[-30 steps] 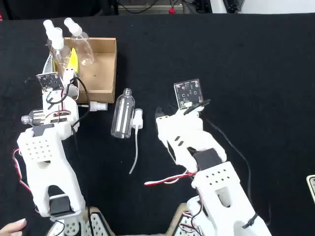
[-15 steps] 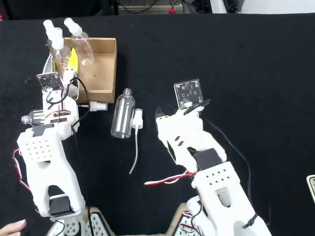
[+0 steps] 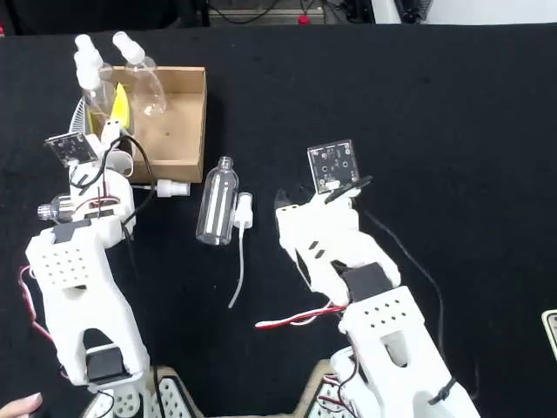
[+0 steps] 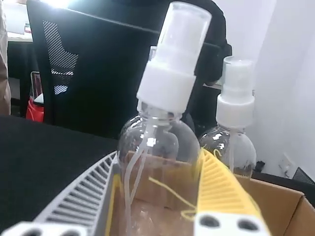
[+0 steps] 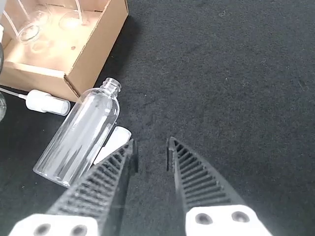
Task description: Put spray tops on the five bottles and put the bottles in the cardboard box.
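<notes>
My left gripper point(image 3: 100, 111) is shut on a clear bottle point(image 4: 152, 147) with a white spray top point(image 3: 87, 54), held tilted over the left end of the cardboard box point(image 3: 178, 117). A second topped bottle point(image 3: 146, 85) leans in the box beside it, the same bottle point(image 4: 231, 130) standing to the right in the left wrist view. An uncapped bottle point(image 3: 217, 203) lies on the table below the box, with one loose spray top point(image 3: 243, 212) against it and another point(image 3: 173, 187) by the box wall. My right gripper point(image 5: 150, 145) is open just right of that bottle point(image 5: 78, 137).
Another clear bottle point(image 3: 52, 209) lies partly under the left arm. The black table stretches free to the right and behind the right arm. A thin white dip tube point(image 3: 238, 274) trails from the loose spray top toward the front.
The left arm has swung slightly left with its bottle, whose top now sits farther left over the box edge. The right arm has not moved.
</notes>
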`<state>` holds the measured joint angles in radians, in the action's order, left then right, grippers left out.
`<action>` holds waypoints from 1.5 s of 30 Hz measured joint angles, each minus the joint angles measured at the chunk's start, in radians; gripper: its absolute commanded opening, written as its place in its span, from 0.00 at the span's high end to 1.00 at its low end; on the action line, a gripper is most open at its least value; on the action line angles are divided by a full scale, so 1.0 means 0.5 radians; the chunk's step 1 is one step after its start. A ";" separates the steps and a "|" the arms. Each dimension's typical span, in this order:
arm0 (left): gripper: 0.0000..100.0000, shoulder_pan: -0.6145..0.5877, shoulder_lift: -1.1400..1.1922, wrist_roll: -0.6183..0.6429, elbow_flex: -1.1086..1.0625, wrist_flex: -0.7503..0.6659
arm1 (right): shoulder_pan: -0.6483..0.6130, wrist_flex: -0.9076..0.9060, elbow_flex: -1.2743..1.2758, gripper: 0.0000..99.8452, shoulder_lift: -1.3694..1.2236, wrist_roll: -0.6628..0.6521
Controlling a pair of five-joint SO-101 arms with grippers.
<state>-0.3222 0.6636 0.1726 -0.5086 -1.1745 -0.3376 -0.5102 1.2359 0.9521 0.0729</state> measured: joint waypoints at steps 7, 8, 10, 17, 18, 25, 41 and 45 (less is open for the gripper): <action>0.74 -0.009 0.000 0.003 -0.021 -0.003 | 0.000 0.000 0.000 0.90 0.000 0.000; 0.74 -0.009 0.000 0.003 -0.021 -0.003 | 0.000 0.003 0.000 0.90 0.000 0.000; 0.76 -0.009 0.015 0.012 -0.009 -0.003 | 0.000 0.003 0.000 0.90 0.000 0.000; 0.76 -0.015 0.120 0.015 0.037 -0.006 | 0.000 0.006 0.000 0.90 0.000 0.000; 0.76 -0.015 0.132 0.015 0.040 -0.006 | 0.000 0.006 0.000 0.90 0.000 0.000; 0.76 -0.015 0.138 0.015 0.040 -0.006 | 0.000 0.006 0.000 0.90 0.000 0.000; 0.76 -0.015 0.138 -0.021 0.040 -0.009 | 0.000 0.006 0.000 0.90 0.000 0.000; 0.76 -0.015 0.138 -0.043 0.040 -0.009 | 0.000 0.006 0.000 0.90 0.000 0.000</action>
<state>-0.3299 0.7327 0.1511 -0.4887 -1.1792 -0.3376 -0.5071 1.2359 0.9521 0.0729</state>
